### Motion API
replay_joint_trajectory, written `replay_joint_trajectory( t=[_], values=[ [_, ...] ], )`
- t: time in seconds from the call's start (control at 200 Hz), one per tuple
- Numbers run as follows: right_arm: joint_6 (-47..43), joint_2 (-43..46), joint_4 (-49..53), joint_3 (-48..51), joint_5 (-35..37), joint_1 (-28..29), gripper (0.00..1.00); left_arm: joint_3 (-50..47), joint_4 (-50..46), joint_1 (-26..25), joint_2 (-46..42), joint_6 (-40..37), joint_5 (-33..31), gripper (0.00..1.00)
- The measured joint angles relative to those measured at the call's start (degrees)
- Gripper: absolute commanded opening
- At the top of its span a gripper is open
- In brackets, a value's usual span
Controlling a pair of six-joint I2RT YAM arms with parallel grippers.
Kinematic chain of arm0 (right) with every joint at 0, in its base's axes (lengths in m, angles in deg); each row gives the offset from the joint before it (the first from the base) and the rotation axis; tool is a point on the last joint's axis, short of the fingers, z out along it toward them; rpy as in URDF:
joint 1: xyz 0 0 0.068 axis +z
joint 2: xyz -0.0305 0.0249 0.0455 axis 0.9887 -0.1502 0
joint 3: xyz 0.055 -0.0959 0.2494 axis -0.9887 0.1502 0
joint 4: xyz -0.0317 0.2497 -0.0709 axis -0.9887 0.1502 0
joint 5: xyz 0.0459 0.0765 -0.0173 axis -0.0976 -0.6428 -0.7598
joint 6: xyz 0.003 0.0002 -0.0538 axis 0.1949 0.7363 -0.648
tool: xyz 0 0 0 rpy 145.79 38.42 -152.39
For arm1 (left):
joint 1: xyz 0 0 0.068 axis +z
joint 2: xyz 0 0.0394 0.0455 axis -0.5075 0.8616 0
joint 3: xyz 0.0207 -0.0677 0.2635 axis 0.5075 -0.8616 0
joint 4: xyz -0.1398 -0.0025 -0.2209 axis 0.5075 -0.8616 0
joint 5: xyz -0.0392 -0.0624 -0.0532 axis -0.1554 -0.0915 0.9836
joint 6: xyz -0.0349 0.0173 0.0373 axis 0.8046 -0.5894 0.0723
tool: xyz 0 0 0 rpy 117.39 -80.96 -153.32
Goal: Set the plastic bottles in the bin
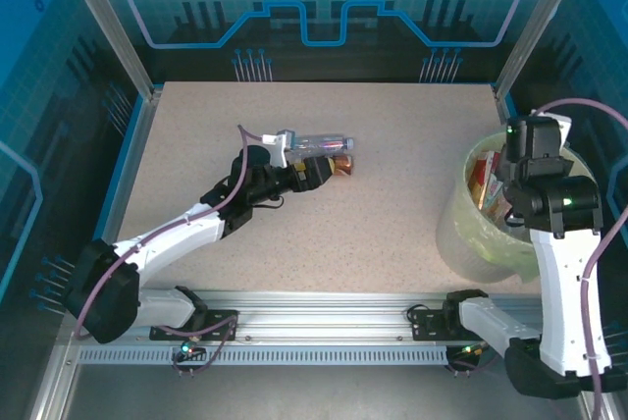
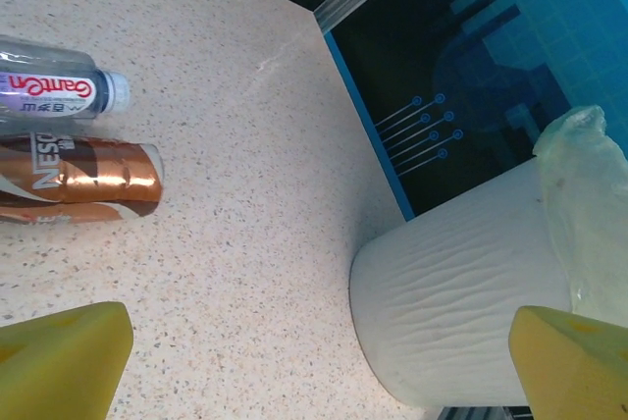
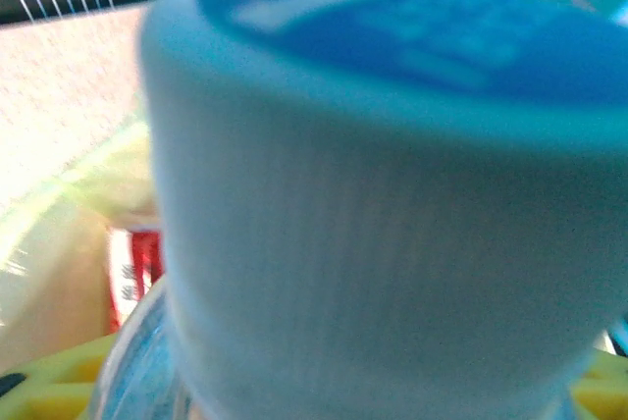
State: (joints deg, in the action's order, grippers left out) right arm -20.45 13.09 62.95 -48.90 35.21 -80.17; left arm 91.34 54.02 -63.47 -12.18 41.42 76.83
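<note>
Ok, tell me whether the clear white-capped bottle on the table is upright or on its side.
On its side. The clear bottle lies flat on the table, cap pointing sideways, alongside the brown bottle.

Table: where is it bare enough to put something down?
Bare tabletop lies between the two bottles and the bin, along the far edge, and by the front rail. Crowded: mid-table, where the left arm meets the bottles, and the bin, with the right arm over it.

Left arm stretched forward, left gripper (image 2: 316, 341) wide open, right arm upright, right gripper (image 1: 508, 196) clamping blue-capped bottle (image 3: 383, 194).
</note>
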Motion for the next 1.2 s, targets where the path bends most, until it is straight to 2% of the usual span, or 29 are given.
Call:
replay_joint_trajectory(
  t=[0.175,0.33,0.505,0.865,1.015,1.196],
  values=[
    [-1.68,-2.25,5.07,-0.02,-5.38,-9.01,0.53,0.0,-1.64,0.52,0.0,0.59,-1.68,0.99],
    [-2.51,-5.57,7.21,0.0,-8.9,-13.25,0.84,0.0,-3.13,1.11,0.11,1.03,-2.34,0.99],
    [-2.36,-6.6,7.3,0.2,-10.69,-13.64,1.0,0.0,-5.49,1.53,0.35,2.23,-3.48,0.99],
    [-1.79,-1.55,4.87,0.76,-11.47,-12.68,1.0,0.0,-7.85,3.26,1.55,3.72,-4.24,0.99],
    [-0.68,2.71,1.33,1.2,-12.63,-7.89,1.0,0.09,-8.92,4.09,3.13,3.72,-4.24,0.99],
    [2.12,7.98,-4.13,4.79,-17.53,-1.31,1.0,2.12,-10.56,4.74,7.28,3.45,-4.24,0.99]
  ],
)
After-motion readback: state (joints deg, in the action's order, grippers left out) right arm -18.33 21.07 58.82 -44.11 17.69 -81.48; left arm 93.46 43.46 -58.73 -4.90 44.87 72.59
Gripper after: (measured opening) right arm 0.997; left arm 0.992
